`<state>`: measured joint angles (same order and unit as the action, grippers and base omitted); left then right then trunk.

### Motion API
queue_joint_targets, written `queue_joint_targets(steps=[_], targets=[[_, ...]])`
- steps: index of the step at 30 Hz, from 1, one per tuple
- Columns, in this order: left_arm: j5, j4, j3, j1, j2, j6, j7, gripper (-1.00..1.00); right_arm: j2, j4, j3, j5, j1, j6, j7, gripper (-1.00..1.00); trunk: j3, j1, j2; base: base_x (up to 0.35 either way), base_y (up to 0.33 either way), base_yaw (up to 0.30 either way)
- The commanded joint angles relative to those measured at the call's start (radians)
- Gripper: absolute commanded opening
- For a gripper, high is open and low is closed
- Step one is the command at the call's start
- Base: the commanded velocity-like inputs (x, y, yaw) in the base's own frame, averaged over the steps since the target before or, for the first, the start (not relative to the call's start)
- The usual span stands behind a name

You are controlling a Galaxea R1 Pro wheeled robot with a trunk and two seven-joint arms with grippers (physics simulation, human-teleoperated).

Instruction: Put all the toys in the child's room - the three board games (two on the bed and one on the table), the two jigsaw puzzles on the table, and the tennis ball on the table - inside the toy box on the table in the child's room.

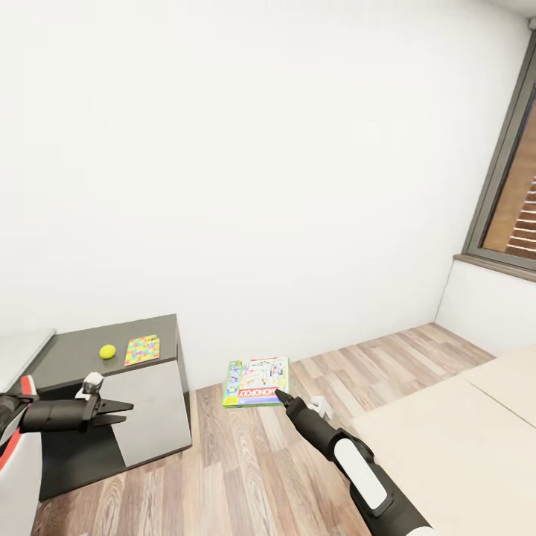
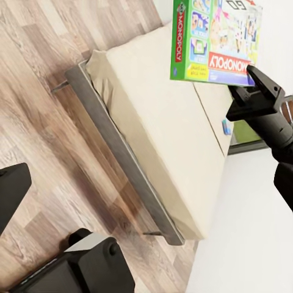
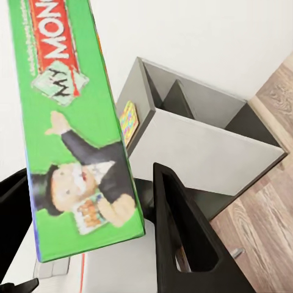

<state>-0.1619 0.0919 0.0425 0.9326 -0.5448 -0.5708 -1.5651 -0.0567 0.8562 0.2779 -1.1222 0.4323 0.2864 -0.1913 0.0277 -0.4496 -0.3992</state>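
My right gripper (image 1: 283, 396) is shut on a corner of a green Monopoly board game (image 1: 257, 382), which it holds flat in the air above the wood floor. In the right wrist view the box (image 3: 73, 122) sits between the black fingers (image 3: 183, 238). The left wrist view has the same box (image 2: 213, 39) over the bed (image 2: 152, 122), where a small blue box (image 2: 226, 127) lies. A tennis ball (image 1: 108, 351) and a jigsaw puzzle (image 1: 142, 349) rest on the dark grey table section (image 1: 89, 346). My left gripper (image 1: 119, 413) hangs open and empty before that section. The toy box is out of view.
The pale desktop (image 1: 18, 350) adjoins the dark section at the far left. The beige bed (image 1: 447, 447) takes up the lower right. A window (image 1: 514, 208) is set in the right wall. Wood floor (image 1: 238, 461) lies between the table and the bed.
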Motion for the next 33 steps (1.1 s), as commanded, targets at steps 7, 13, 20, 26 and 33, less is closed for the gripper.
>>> queue_joint_targets(steps=[7,13,20,26,33], targets=[[-0.010,0.002,0.002,0.000,0.007,-0.010,-0.006,1.00,0.000,0.000,0.000,-0.007,0.000,0.003,0.000,-1.00,0.000,0.000,-0.001,0.000,0.000,0.002],[-0.010,0.002,0.004,0.000,0.008,-0.008,-0.006,1.00,0.000,0.000,0.000,-0.007,0.000,0.002,-0.001,-1.00,0.001,0.000,-0.001,0.001,0.000,0.018],[-0.010,0.002,0.004,0.000,0.008,-0.006,-0.006,1.00,0.000,0.000,0.000,-0.007,0.000,0.002,-0.002,-1.00,0.009,0.000,-0.001,0.169,-0.058,0.180],[-0.010,0.002,0.004,0.000,0.009,-0.006,-0.006,1.00,0.000,0.000,0.000,-0.007,0.000,0.002,-0.002,-1.00,0.016,0.000,-0.001,0.254,-0.141,0.213],[-0.010,0.002,0.003,0.000,0.010,-0.006,-0.006,1.00,0.000,0.000,0.000,-0.007,0.000,0.004,-0.001,-1.00,0.018,0.000,-0.001,0.262,-0.152,0.091]])
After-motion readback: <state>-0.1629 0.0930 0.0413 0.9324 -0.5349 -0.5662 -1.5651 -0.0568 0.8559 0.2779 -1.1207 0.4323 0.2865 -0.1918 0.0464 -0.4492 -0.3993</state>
